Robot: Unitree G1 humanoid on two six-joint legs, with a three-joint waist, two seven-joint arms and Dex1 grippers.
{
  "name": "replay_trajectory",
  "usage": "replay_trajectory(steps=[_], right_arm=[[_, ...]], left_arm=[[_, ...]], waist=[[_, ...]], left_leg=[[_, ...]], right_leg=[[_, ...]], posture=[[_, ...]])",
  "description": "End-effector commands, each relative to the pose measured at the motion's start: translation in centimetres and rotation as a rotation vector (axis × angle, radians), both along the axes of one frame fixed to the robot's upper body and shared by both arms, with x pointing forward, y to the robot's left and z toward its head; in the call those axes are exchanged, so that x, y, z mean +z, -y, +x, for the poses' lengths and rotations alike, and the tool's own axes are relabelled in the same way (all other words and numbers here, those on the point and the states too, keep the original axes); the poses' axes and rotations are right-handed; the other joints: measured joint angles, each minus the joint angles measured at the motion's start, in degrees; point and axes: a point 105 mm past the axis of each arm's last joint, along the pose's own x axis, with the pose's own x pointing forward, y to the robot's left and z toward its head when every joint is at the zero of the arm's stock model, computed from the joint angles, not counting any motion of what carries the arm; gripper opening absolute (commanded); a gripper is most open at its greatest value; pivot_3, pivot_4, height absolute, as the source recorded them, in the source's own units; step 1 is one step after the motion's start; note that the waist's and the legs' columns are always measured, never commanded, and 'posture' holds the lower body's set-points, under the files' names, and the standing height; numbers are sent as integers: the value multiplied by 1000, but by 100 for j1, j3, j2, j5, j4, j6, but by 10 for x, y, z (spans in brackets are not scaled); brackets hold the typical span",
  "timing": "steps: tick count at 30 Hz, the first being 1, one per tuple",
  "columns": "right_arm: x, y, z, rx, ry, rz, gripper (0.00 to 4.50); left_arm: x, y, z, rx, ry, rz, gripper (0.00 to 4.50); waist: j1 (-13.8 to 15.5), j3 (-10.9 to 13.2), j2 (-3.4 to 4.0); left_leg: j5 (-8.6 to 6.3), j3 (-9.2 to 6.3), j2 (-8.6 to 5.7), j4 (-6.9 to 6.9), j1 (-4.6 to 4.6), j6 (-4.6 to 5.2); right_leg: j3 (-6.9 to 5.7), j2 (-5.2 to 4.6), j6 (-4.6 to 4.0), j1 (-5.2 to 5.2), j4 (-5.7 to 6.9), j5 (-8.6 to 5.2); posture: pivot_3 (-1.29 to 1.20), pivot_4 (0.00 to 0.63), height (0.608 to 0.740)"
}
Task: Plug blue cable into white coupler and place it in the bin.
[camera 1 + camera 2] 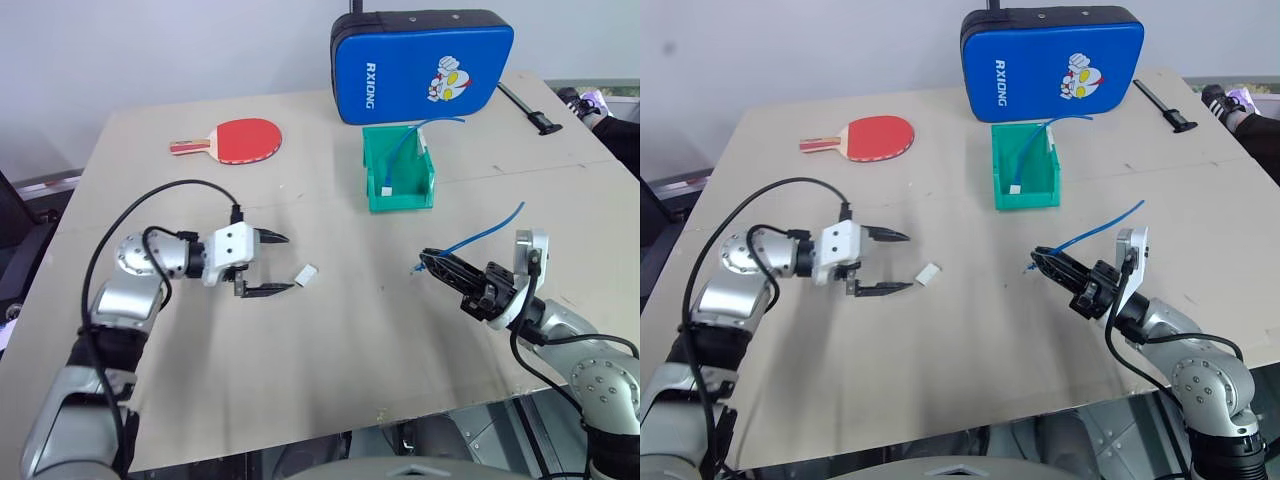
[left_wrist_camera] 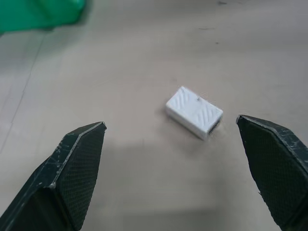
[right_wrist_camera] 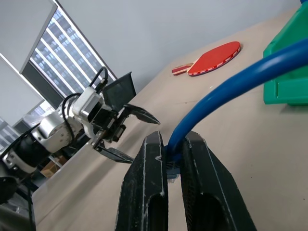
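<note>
Right, the key relation: white coupler [image 1: 306,274] lies flat on the table [image 1: 330,350], just past the tips of the left gripper [image 1: 277,262], between that gripper and the right one but far nearer the left. Left jaws are spread wide, empty, pointing straight at the coupler; in the left wrist view it sits ahead of the gap, offset toward one finger, not centred. Its long axis runs skewed across the line of the fingers, socket end facing back toward that same finger. Right gripper [image 1: 432,264] is well off to the other side of the coupler, pressed together on the blue cable [image 1: 487,229] near its plug end, with the free length arcing up behind. Green bin [image 1: 398,170] sits beyond the coupler, already holding another blue cable. Likely the left needs a small sideways correction before closing.
</note>
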Motion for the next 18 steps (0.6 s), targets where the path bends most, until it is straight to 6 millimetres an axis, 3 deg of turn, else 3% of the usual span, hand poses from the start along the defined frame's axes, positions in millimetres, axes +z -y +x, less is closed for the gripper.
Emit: replay_trajectory(steps=[1,8,12,18], right_arm=[[8,-3,-3,8,52,3,0],[6,-1,-8,-21,54,5,0],[4,-2,-10,-27,50,10,0],[5,-2,-7,-22,55,10,0]], left_arm=[[2,2,4,-6,-30,41,4488],[3,14,-21,140,-176,-77,4488],[-12,21,-34,315,-149,-88,4488],[-31,23,-33,694,-78,-161,4488]], waist=[[-23,0,0],[-193,0,0],[-212,0,1],[-94,-2,6]], left_leg=[[0,0,0,0,0,0],[0,-3,1,0,2,1],[0,-5,1,-4,6,0],[0,-11,1,-9,10,0]], right_leg=[[1,0,0,0,1,0],[10,0,0,-11,2,0],[10,1,0,-11,0,0],[5,2,-9,-7,3,11]], posture=[[0,150,740],[0,150,740],[0,150,740],[0,150,740]])
